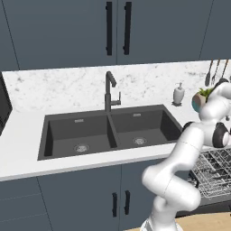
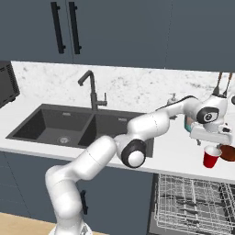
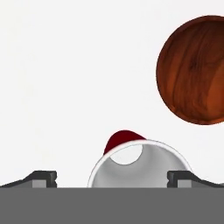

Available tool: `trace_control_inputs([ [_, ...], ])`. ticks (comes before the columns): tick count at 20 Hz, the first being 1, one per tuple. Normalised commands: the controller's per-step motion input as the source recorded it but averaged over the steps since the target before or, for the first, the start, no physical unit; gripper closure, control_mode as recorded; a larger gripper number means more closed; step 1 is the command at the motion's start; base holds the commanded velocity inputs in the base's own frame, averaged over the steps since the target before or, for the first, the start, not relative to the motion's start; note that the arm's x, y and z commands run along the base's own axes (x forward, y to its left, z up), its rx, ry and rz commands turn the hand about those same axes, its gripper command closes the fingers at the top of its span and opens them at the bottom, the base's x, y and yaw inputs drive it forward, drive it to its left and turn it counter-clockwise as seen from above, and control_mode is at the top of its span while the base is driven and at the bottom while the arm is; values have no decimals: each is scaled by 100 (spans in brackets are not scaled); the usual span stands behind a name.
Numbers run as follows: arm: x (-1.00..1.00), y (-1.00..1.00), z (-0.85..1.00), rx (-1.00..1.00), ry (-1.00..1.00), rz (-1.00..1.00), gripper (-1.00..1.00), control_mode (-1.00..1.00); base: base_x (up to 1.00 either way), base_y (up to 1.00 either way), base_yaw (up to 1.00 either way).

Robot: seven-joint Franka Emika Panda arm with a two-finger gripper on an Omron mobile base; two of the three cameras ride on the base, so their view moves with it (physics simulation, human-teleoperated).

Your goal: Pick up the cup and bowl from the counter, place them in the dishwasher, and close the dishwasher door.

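Observation:
A red cup [image 2: 211, 157] with a white inside stands upright on the white counter [image 2: 174, 158], right of the sink. My gripper [image 2: 209, 137] hangs just above it, open. In the hand view the cup [image 3: 140, 164] sits between my fingertips [image 3: 43, 178], closer to the right one, and neither finger presses on it. A brown wooden bowl [image 3: 194, 70] rests on the counter beside the cup, at the right edge of the right base view [image 2: 228, 153]. Below the counter edge the dishwasher's grey wire rack [image 2: 197, 202] is pulled out. The dishwasher door is partly in view, folded down open under the rack.
A dark double sink [image 2: 69, 126] with a black faucet [image 2: 92, 89] lies left of my arm. A soap dispenser [image 1: 179, 94], a teal plant pot [image 1: 198, 101] and hanging utensils [image 1: 216, 70] stand along the back wall. Blue-grey cupboards [image 1: 117, 27] hang overhead.

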Motion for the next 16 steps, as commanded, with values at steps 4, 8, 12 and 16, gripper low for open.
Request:
trace_control_inputs([
  [4,0,0,-12,0,0,0,-100,-100,0,0,0],
  [8,-8,12,-3,0,0,0,-100,-100,0,0,0],
  [12,-1,18,-11,0,0,0,-100,-100,0,0,0],
  [16,-1,6,-24,0,0,0,-100,-100,0,0,0],
])
